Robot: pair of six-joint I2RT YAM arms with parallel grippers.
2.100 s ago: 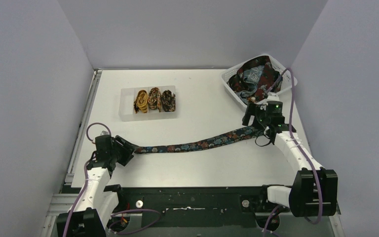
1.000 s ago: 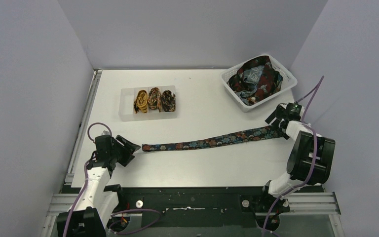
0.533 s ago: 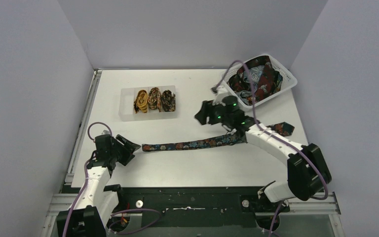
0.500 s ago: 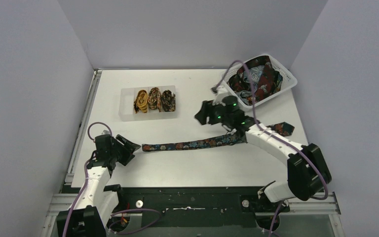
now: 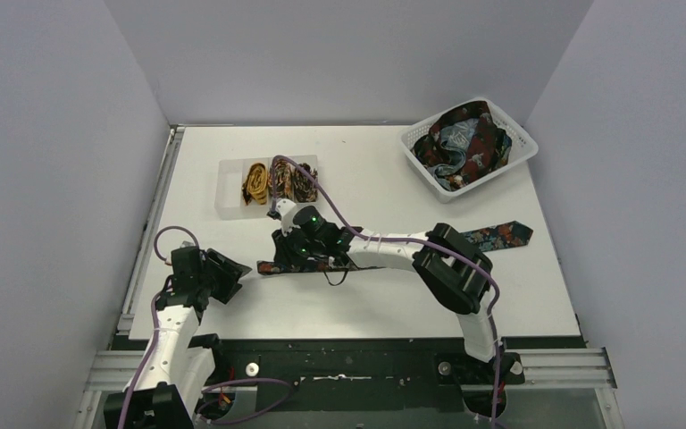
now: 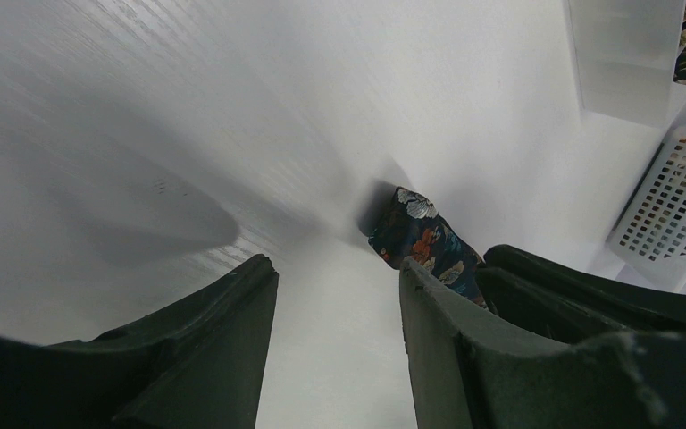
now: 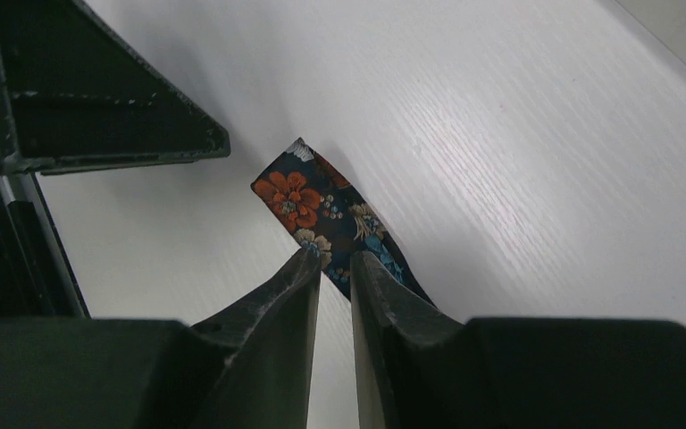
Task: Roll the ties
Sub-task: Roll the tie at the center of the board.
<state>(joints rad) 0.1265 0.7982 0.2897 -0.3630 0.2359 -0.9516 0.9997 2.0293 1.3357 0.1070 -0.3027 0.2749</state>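
L arm [image 5: 163, 332] folded short at near-left corner, forearm rising fwd, wrist angled to the right; L gripper [image 5: 235, 271] held low, fingers [image 6: 205, 357] about half open; R arm [image 5: 451, 268] reaches far across to the left, elbow bent sharply at centre-right, forearm stretched level twd its partner; R gripper [image 5: 283, 259] pitched down, tips almost together w/ only a thin slit btwn them, just beside L gripper, not touching.
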